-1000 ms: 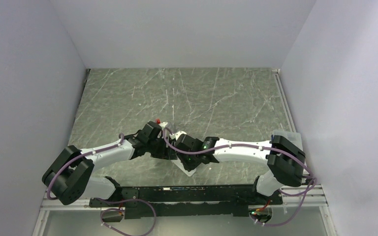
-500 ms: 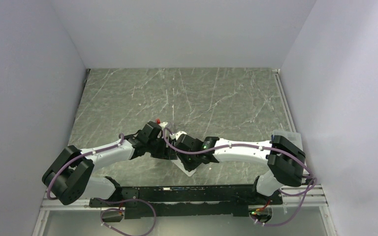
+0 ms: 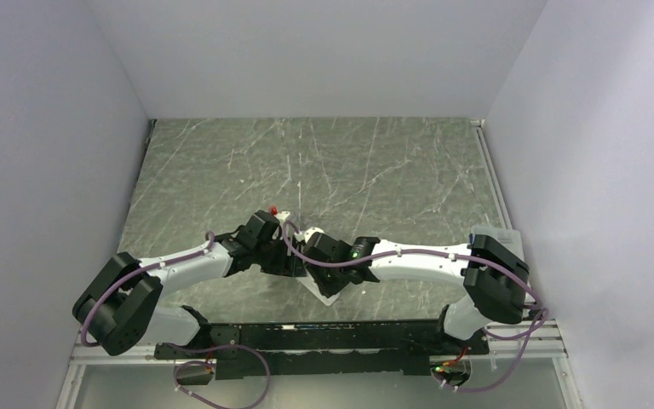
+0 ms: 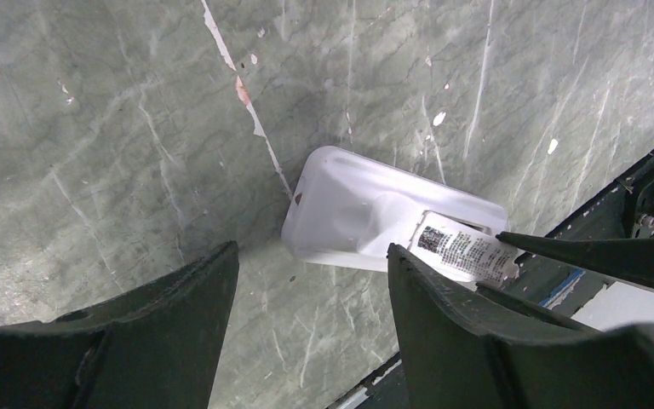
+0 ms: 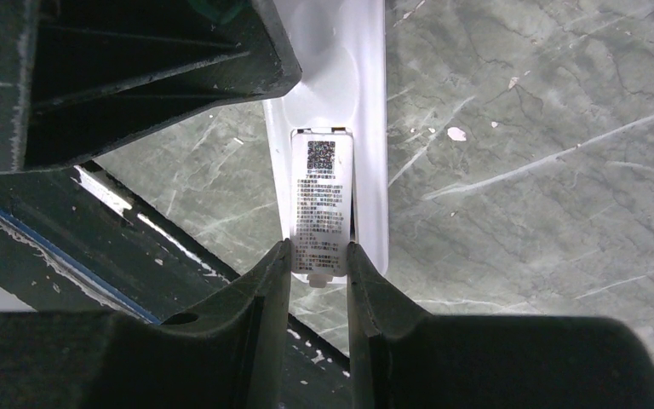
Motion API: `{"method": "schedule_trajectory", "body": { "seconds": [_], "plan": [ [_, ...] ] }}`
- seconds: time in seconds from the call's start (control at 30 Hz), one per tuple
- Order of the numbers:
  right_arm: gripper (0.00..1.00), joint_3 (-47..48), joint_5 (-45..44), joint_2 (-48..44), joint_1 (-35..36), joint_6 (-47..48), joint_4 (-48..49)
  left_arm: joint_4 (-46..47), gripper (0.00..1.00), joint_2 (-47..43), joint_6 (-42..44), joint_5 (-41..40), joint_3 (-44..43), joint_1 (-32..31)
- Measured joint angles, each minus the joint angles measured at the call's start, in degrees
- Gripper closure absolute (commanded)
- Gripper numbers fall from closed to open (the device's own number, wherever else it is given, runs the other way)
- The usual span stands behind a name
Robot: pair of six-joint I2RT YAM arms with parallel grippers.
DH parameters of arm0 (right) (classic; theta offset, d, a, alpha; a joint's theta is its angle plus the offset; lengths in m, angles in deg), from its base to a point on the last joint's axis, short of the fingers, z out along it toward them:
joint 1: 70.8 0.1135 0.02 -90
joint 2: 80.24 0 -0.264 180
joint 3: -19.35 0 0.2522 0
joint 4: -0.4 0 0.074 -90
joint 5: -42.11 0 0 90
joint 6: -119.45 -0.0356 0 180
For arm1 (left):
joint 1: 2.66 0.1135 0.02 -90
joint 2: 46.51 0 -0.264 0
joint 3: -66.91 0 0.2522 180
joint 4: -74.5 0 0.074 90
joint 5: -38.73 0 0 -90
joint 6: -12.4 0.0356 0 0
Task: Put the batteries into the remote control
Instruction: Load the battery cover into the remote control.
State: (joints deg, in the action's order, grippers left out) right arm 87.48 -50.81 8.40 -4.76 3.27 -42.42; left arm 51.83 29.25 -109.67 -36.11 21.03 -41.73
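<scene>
The remote point(image 4: 353, 213) lay flat on the table point(image 4: 94, 128), at the centre of the left wrist view. In the top view it sat low in the middle of the frame, just above the black rail point(image 3: 324, 328), where both arms met. The left gripper point(image 4: 311, 256) was wide apart. The finger at the lower left of its frame was well clear of the remote. The finger at the lower right crossed in front of the remote's lower right edge, and I could not tell whether it touched. The right gripper point(image 5: 317, 253) was narrow, its fingertips set either side of the near end of the labelled cover point(image 5: 319, 196). That cover stuck out a little past the remote's end, in the middle of the right wrist view. It seemed pinched there, though the contact sat in shadow. A dark finger of the left gripper filled the upper left of that frame, over the remote's far end.
</scene>
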Motion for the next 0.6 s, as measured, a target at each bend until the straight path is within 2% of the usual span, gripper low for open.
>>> {"method": "schedule_trajectory", "body": {
  "seconds": [0.6],
  "plan": [
    [0.80, -0.15, 0.02, -0.44, 0.00, -0.04, -0.39, 0.02, 0.30, -0.09, 0.00, 0.00, 0.04, 0.00]
  ]
}}
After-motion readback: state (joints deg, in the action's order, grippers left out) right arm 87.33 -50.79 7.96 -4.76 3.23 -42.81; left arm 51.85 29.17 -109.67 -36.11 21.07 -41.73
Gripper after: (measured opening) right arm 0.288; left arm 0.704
